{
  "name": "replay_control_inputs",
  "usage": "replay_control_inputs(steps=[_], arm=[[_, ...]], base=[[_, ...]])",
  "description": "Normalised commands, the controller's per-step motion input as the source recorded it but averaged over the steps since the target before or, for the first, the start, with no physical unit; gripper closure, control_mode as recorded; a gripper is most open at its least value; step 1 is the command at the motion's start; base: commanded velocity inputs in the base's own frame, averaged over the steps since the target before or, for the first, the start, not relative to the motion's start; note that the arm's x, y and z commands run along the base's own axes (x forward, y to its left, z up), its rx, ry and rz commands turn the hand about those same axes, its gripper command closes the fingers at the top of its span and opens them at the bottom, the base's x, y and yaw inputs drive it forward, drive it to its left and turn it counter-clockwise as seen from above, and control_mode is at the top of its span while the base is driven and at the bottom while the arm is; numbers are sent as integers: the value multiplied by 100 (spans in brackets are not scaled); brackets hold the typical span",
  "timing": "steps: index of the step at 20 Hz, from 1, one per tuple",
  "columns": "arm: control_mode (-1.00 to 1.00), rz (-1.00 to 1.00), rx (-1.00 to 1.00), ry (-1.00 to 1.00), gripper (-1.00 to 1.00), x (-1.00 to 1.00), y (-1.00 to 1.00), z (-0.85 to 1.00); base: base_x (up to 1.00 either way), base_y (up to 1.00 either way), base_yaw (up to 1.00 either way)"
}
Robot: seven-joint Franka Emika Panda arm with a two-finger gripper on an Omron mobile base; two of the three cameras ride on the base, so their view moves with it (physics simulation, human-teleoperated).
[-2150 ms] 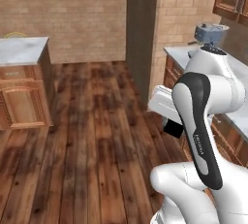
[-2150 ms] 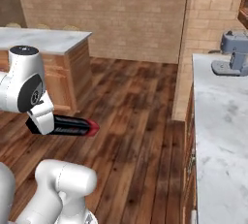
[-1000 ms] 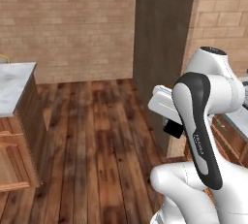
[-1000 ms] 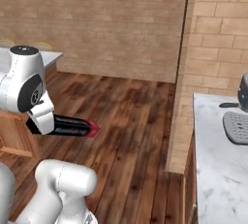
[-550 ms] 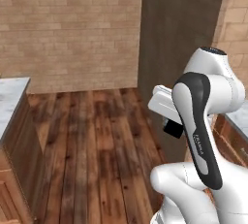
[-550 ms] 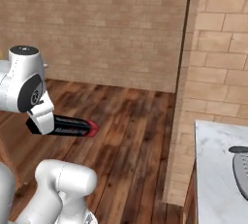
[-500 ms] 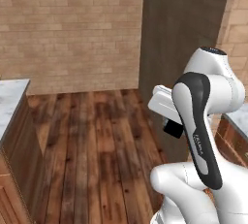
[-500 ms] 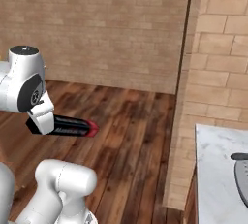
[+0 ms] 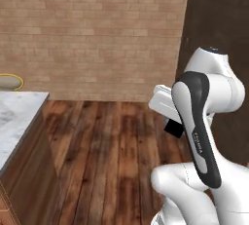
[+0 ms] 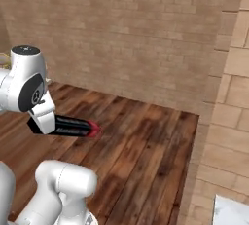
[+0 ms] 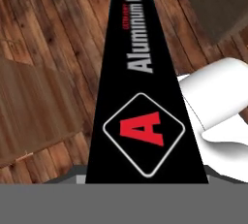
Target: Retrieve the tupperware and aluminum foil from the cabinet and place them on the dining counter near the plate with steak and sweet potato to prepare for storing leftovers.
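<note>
**Foil in hand, crossing the kitchen**

While the base faces a brick wall across open wooden floor, I have the aluminum foil clamped in the end effector, the jaws partly closed on one end of the carton. The carton sticks out level from the arm, its red-capped far end pointing sideways to the right, well above the floor. From the hand camera its black face with the red emblem runs straight away from the fingers, which tells me it sits square in the grip. I judge the arm is tucked close to keep the long carton steady in transit. A marble surface lies to the left of the carton, a gold-rimmed object at its far edge; I cannot tell whether it is the dining counter.
</note>
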Motion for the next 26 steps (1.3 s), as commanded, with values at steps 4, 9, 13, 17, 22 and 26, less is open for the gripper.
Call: replay_control_inputs(steps=[4,9,13,17,22,26], arm=[[100,0,0,0,100,0,0,0],[100,0,0,0,100,0,0,0],[100,0,0,0,100,0,0,0],[100,0,0,0,100,0,0,0],[100,0,0,0,100,0,0,0],[100,0,0,0,100,0,0,0]], base=[[100,-14,46],[100,-42,37],[100,-47,36],[100,-47,37],[100,-46,41],[100,-48,43]])
